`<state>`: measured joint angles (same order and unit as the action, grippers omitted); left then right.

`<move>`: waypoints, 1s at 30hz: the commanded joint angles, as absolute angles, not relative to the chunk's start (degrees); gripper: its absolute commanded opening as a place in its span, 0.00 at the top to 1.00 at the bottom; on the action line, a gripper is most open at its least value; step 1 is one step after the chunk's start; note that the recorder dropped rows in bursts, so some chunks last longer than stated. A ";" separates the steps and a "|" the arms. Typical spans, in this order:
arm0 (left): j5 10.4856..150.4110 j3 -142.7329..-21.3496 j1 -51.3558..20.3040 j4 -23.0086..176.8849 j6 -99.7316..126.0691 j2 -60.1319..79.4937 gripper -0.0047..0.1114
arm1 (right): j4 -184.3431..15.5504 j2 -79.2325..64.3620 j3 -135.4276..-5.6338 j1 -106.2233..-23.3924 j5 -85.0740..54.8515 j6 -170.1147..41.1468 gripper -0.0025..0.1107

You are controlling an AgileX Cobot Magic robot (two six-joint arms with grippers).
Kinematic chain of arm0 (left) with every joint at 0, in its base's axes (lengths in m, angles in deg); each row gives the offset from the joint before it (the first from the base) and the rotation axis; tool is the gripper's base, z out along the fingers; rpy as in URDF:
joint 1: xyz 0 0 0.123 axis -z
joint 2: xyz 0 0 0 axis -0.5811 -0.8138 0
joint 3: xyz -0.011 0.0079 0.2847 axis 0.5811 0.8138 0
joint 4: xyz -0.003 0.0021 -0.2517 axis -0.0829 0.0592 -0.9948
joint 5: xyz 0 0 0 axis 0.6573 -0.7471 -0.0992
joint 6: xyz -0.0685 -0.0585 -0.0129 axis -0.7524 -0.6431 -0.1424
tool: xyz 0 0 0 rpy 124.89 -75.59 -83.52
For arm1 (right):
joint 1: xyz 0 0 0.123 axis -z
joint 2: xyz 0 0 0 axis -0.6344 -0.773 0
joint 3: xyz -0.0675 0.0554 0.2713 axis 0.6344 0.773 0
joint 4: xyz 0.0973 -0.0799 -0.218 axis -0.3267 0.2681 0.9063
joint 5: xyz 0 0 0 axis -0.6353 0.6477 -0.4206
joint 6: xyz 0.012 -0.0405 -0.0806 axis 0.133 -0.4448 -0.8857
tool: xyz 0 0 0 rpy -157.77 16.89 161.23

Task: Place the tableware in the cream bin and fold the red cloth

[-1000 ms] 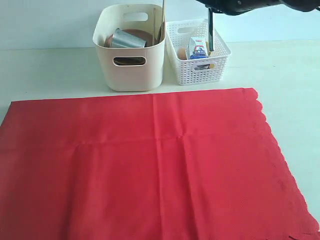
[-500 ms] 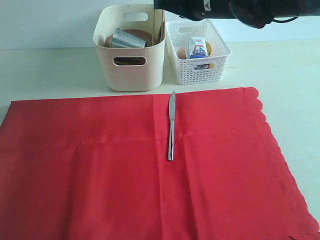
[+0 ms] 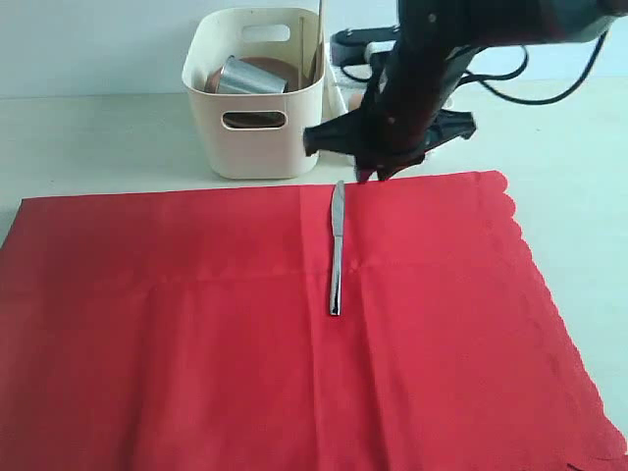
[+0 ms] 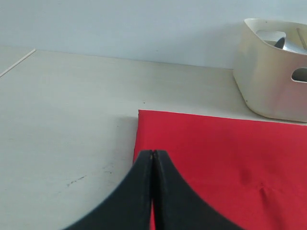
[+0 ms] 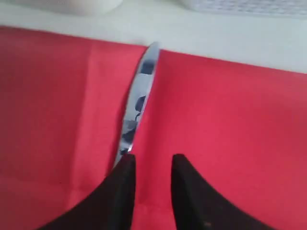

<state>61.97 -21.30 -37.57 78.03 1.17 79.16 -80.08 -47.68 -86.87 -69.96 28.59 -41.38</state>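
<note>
Right end effector (image 5: 152, 159) ajar over silver table knife (image 5: 137, 98)

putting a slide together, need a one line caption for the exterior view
Right pincer hovers above the silver table knife lying on the red cloth, cream bin behind

The pale table (image 3: 98, 137) carries the red cloth (image 3: 196, 343), spread flat across its near part. The cream bin (image 3: 255, 137) stands just beyond the cloth's far edge, with a white lattice basket (image 5: 230, 4) to its right.
</note>
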 commanded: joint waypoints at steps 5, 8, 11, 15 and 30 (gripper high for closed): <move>62.32 -21.35 -37.63 77.84 1.41 79.49 0.95 | -81.48 -53.52 -87.21 -73.01 27.93 -43.83 0.67; 62.32 -21.35 -37.63 77.84 1.41 79.49 0.95 | -83.22 -54.60 -87.21 -73.01 27.56 -44.40 0.67; 62.32 -21.35 -37.63 77.84 1.41 79.49 0.95 | -83.44 -55.49 -87.21 -73.51 26.35 -44.82 0.67; 62.32 -21.35 -37.63 77.84 1.41 79.49 0.95 | -83.20 -57.12 -87.21 -73.63 24.59 -45.58 0.67; 62.32 -21.35 -37.63 77.84 1.41 79.49 0.95 | -81.85 -58.88 -87.21 -73.63 24.13 -45.80 0.95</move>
